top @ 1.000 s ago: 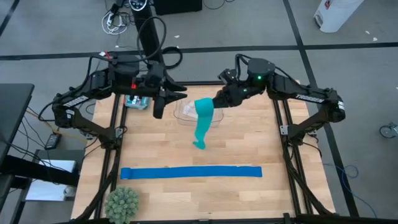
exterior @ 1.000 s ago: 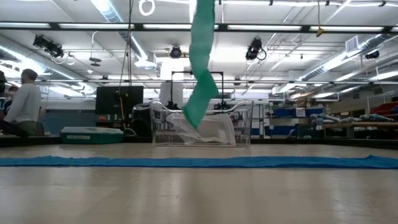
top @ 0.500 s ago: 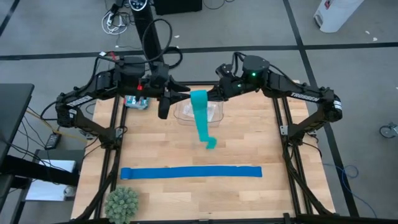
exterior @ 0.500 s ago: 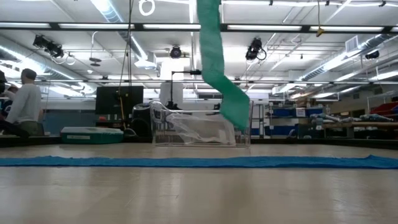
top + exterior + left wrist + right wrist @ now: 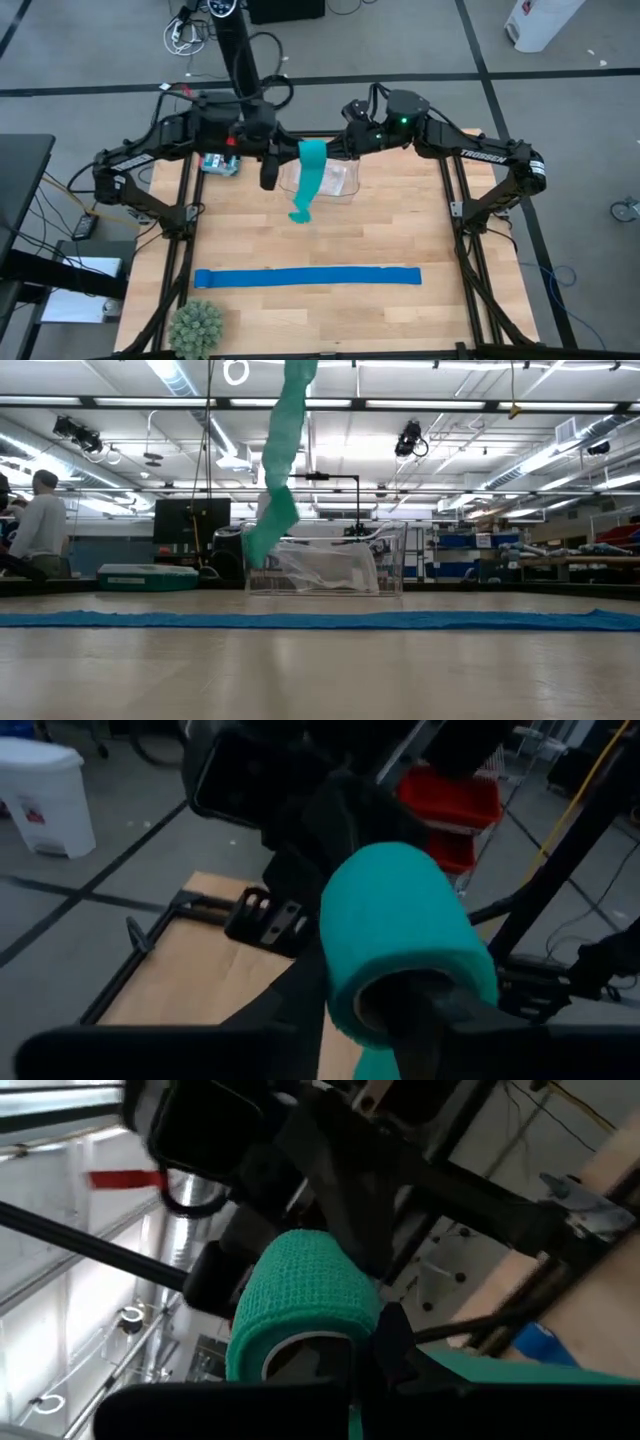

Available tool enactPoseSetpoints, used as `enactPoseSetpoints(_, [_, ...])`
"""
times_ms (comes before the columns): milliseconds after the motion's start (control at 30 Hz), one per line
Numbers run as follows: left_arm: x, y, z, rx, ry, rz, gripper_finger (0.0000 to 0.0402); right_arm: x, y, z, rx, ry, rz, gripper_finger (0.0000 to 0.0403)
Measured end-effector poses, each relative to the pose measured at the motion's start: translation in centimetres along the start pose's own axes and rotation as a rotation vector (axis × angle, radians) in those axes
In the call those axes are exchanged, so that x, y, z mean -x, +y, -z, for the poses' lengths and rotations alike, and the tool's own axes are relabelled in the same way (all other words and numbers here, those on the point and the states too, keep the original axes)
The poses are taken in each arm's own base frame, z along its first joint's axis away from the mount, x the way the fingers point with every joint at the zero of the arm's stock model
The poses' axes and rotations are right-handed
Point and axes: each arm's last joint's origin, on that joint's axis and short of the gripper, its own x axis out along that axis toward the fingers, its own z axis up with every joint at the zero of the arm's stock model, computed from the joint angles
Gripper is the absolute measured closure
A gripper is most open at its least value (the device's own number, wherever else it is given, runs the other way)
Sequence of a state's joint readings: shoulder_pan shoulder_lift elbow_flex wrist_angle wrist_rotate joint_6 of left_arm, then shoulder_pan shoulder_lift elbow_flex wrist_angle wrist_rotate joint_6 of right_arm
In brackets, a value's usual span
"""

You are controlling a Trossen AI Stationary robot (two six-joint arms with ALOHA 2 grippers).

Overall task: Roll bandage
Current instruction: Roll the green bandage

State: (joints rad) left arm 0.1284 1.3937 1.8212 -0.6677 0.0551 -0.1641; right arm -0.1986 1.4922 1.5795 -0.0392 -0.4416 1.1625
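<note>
- The bandage (image 5: pixel 307 178) is held up in the air over the far middle of the table (image 5: pixel 400 240), between the two grippers.
- Its top part is wound into a small teal roll; the rest hangs down as a loose tail over the clear box (image 5: pixel 335 183). The tail's end is off the wood.
- The right gripper (image 5: pixel 337 153) is pinched tight on the roll's core, as is seen in the right wrist view, where the roll (image 5: pixel 300 1305) sits on its dark fingers.
- The left gripper (image 5: pixel 268 170) is just beside the roll. In the left wrist view the roll (image 5: pixel 405 935) fills the middle, but whether its jaws are apart or clamped on it cannot be told.
- To do this step well, the tail should probably be kept straight and a little tight, so each turn lies flat on the last one.
- The swinging tail could catch on the clear box, so the roll is best kept high.
- The high view shows both arms and the blue strip (image 5: pixel 305 277) lying flat near the front, well apart.
- The low view shows only the hanging tail (image 5: pixel 275 490); no gripper is seen there.
</note>
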Motion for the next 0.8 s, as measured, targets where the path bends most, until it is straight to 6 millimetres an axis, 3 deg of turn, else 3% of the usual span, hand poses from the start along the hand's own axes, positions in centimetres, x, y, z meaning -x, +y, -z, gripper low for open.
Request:
enactPoseSetpoints(200, [0.3,0.0,-0.4,0.007,-0.032,-0.004,0.0384,0.1,0.3,0.0,0.070,-0.009,-0.014,0.0392])
enactPoseSetpoints(500, [0.3,-0.1,-0.5,0.104,-0.042,0.010,0.0385,0.7,0.6,-0.4,0.144,-0.006,-0.028,0.0330])
enactPoseSetpoints(800, [1.3,0.5,-1.0,0.212,-0.072,0.024,0.0385,4.6,3.1,-0.2,0.303,-0.060,0.036,0.0318])
